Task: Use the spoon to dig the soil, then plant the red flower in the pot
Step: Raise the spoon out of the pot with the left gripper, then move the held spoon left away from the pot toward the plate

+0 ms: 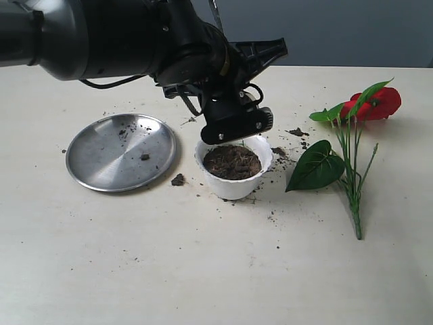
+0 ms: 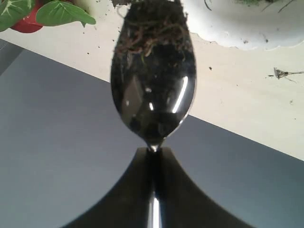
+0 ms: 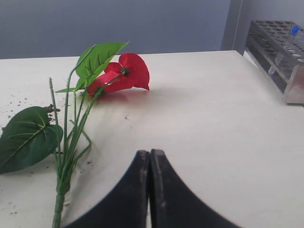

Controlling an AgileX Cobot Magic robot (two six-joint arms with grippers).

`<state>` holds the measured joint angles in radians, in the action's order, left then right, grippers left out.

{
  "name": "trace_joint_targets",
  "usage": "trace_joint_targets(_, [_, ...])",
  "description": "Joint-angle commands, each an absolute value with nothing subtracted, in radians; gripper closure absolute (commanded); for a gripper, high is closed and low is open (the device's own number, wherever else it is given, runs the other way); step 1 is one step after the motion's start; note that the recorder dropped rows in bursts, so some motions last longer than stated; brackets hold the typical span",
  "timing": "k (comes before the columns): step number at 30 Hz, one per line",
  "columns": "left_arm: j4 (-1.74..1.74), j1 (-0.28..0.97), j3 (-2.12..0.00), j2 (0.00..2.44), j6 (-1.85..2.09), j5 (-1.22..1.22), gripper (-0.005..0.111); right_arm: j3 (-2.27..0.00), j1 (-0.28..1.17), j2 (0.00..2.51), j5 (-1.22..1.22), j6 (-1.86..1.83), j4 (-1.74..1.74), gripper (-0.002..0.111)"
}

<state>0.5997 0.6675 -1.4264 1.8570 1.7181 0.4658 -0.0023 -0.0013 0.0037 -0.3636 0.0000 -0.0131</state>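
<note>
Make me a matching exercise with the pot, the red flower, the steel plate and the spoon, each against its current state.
Things:
1. pot
2. red flower
3. steel plate
4. spoon

States:
A. lying flat, unplanted
B. held by the left pincer
C. filled with soil
D. nearly bare, only a few crumbs

Pairs: 1-C, 2-A, 3-D, 4-B
</note>
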Motion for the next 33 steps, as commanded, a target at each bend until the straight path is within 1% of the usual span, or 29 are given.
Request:
trace_joint_targets(1, [0.593, 0.668, -1.431, 1.848, 1.715, 0.471, 0.106, 0.0, 0.001, 0.0, -0.36, 0.0, -0.014, 0.108])
trace_joint_targets(5, [0.593, 0.668, -1.431, 1.848, 1.715, 0.469, 0.106, 0.0, 0.001, 0.0, -0.36, 0.0, -0.014, 0.108])
trace_joint_targets(8, [0.593, 0.668, -1.431, 1.848, 1.715, 0.408, 0.106, 0.0, 0.001, 0.0, -0.36, 0.0, -0.014, 0.108])
trace_joint_targets(13, [0.568, 0.668, -1.431, 1.848, 1.715, 0.388, 0.106, 0.0, 0.001, 0.0, -0.36, 0.0, -0.014, 0.108])
trace_joint_targets(22, [0.274, 0.668, -1.431, 1.848, 1.704, 0.38, 0.106, 0.0, 0.001, 0.0, -0.36, 0.0, -0.014, 0.108])
trace_joint_targets(27, [0.177, 0.668, -1.431, 1.848, 1.702, 0.378, 0.106, 0.0, 0.001, 0.0, -0.36, 0.0, -0.014, 0.108])
trace_joint_targets(29, [0.143, 0.666, -1.431, 1.848, 1.654, 0.374, 0.106, 0.0, 0.001, 0.0, -0.36, 0.0, -0.014, 0.108])
trace_joint_targets(33, [0.132, 0.655, -1.431, 1.848, 1.419, 0.33, 0.106, 0.0, 0.001, 0.0, -0.36, 0.0, -0.014, 0.108])
